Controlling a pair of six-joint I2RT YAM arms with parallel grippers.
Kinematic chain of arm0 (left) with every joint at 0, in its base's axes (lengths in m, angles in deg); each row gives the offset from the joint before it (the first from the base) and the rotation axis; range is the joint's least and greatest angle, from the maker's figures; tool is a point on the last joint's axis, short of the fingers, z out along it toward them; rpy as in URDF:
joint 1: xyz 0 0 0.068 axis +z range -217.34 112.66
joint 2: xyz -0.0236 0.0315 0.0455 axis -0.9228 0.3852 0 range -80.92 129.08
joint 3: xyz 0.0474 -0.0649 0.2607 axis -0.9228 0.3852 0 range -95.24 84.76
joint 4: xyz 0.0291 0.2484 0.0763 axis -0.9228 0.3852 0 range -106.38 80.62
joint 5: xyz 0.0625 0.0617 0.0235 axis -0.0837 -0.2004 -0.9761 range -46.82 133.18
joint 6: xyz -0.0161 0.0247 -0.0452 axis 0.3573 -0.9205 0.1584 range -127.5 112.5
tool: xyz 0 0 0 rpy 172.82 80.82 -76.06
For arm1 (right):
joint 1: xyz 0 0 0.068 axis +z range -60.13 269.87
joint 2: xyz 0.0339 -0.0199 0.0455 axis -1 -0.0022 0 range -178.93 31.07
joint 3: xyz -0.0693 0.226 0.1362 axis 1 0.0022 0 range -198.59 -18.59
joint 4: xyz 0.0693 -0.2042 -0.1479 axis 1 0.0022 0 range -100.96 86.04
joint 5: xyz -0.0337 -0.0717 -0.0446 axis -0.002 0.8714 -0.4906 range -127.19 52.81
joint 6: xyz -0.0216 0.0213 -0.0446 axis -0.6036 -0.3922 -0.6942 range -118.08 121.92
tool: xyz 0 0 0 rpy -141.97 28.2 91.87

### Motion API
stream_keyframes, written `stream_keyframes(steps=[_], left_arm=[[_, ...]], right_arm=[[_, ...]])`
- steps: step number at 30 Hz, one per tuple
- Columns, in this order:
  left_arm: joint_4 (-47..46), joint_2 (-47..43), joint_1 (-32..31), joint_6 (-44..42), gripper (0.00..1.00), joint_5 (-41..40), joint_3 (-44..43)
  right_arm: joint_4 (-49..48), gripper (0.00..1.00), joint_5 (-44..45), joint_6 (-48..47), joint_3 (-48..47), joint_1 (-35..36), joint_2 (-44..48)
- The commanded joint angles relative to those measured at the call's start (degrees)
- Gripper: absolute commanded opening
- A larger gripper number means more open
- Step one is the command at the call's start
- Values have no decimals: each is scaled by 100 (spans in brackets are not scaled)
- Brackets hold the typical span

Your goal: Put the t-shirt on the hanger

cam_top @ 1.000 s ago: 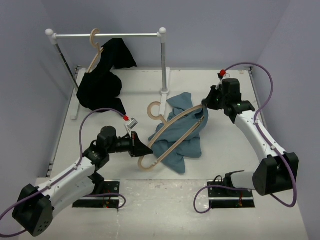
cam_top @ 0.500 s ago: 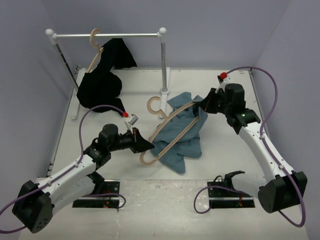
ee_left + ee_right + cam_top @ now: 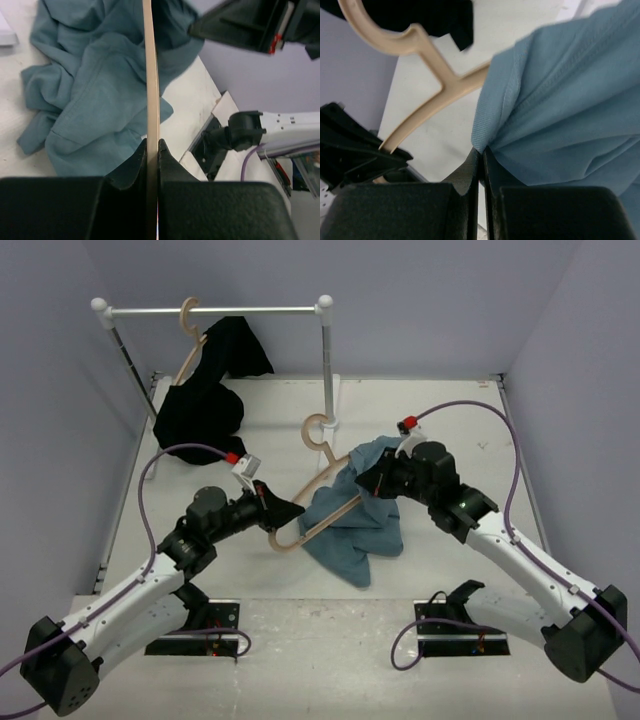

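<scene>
**Ann:** Left wrist view first: the left gripper (image 3: pixel 152 144) was clamped right onto the hanger (image 3: pixel 152 75), wasn't it?

**Ben:** It was. Both black fingers (image 3: pixel 134 165) pressed flat against the thin tan bar, with no gap on either side. The bar ran straight up the middle of that frame, across the cloth behind it.

**Ann:** And the t-shirt (image 3: pixel 350 525)?

**Ben:** From above, it sat crumpled on the white table (image 3: pixel 460 440), just right of centre. Most of it was spread toward the bottom of the frame, with one fold lifted at its upper right.

**Ann:** Lifted by the right gripper (image 3: pixel 481 151)?

**Ben:** Yes. In the right wrist view its fingers were shut tight, with the shirt's ribbed edge pinched between the tips. The blue cloth filled the right half of that frame.

**Ann:** Where did the hanger sit against the shirt?

**Ben:** It was tilted across the shirt's upper left in the top view. Its round hook pointed to the top of the frame, near the foot of the rail's right post (image 3: pixel 327 380). Its low end was at centre left, in the left arm's grip. From the right wrist, one wooden arm ran in behind the pinched blue edge.

**Ann:** And the back corner?

**Ben:** At upper left, a black garment (image 3: pixel 205 390) hung from a second hanger (image 3: pixel 188 315) on the rail (image 3: pixel 215 311), well apart from both grippers.
</scene>
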Motion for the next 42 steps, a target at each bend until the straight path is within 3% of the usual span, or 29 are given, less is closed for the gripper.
stream_keyframes(steps=[1, 4, 9, 14, 19, 23, 26, 30, 34, 36, 42], left_arm=[[-330, -58, -7, -55, 0, -905, -545], [-721, 32, -15, -154, 0, -909, -613], [-1770, 390, -90, 37, 0, -540, -340], [-2472, 274, -376, -7, 0, -1064, -18], [-2184, -111, -393, -619, 0, -1338, -526], [-1934, 167, -393, -980, 0, -1074, -1039], [-2145, 436, -402, -1031, 0, -764, -918], [-2505, 353, -402, -1037, 0, -984, -559], [-2530, 204, -402, -1346, 0, -904, -471], [-2504, 84, -402, -1588, 0, -755, -453], [-2311, -266, -405, -2011, 0, -401, -133]], right_arm=[[-1052, 0, 79, 918, 437, 498, 391], [-1718, 0, -197, 1212, 729, 573, 442], [-1850, 0, -37, 1284, 802, 579, 548], [-1970, 0, -93, 1439, 505, 573, 759], [-2154, 0, -1106, 1553, -150, 686, 558], [-2322, 0, -1526, 1575, -358, 964, 388], [-2171, 0, -1718, 1347, -545, 1156, 264], [-2120, 0, -1876, 1173, -510, 1258, 269], [-1563, 15, -1429, 710, -441, 1245, 489], [-945, 31, -1090, 384, -515, 1132, 691], [446, 55, -751, -757, -1066, 27, 973]])
